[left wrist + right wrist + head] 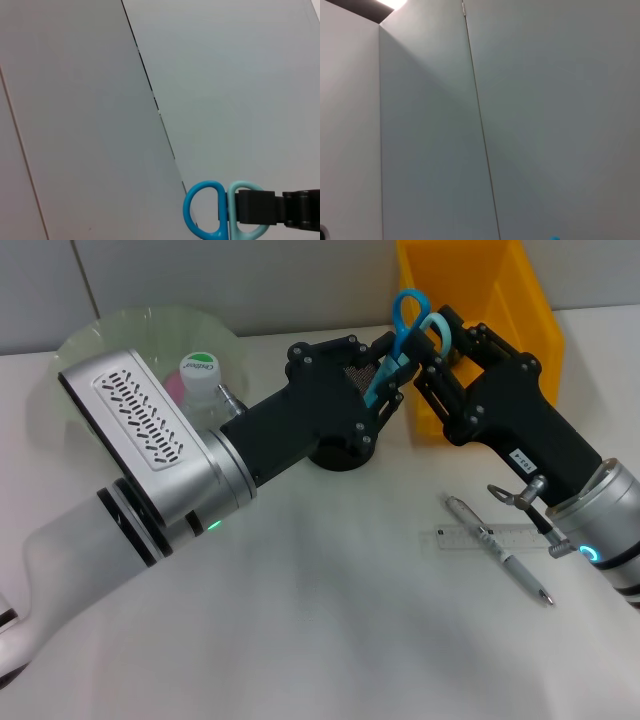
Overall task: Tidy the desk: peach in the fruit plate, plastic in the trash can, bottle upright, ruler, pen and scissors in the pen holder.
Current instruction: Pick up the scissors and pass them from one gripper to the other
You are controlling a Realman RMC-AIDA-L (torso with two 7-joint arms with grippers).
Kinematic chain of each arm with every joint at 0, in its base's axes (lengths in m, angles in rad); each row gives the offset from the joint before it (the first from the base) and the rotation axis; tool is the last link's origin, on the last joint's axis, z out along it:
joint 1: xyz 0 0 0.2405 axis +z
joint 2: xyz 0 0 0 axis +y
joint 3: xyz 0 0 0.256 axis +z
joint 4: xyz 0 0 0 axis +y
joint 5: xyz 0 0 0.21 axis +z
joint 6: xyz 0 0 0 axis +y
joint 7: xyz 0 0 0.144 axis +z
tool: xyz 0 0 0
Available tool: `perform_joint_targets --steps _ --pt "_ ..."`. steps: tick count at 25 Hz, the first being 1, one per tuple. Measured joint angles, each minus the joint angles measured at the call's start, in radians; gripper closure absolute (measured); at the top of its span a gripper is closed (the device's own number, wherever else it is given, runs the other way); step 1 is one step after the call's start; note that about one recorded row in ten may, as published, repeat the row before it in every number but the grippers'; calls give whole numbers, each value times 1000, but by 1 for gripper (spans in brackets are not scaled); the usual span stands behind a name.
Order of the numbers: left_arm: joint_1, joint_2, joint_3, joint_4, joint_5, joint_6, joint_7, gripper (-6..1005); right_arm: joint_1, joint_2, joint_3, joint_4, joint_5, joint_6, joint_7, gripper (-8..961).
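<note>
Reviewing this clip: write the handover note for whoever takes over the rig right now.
Both hands meet at the blue-handled scissors, held upright above the black pen holder: left hand at the blades, right hand by the handles. Which one grips, I cannot tell.
Done: clear bottle with green-white cap stands upright by the green fruit plate.
Left: scissors, silver pen and clear ruler, crossed on the table, into the holder. The yellow bin stands behind.

Even, soft light is falling on the desk (330, 620), leaving only faint shadows beside the pen (498, 549). Glare is showing on the plate (100, 340). The near arm is looking slightly soft. In the right wrist view, a bright lamp is glowing in one corner above the grey wall (545, 125).
</note>
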Motion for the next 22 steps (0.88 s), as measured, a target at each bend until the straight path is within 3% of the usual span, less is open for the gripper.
perform_joint_targets --steps 9,18,22 --pt "0 0 2 0 0 -2 -6 743 28 -1 4 39 0 66 1 564" --pt "11 0 14 9 -2 6 -1 743 27 0 13 110 0 49 -140 812" --pt "16 0 13 11 -3 6 -1 643 12 -1 12 110 -1 2 -144 853"
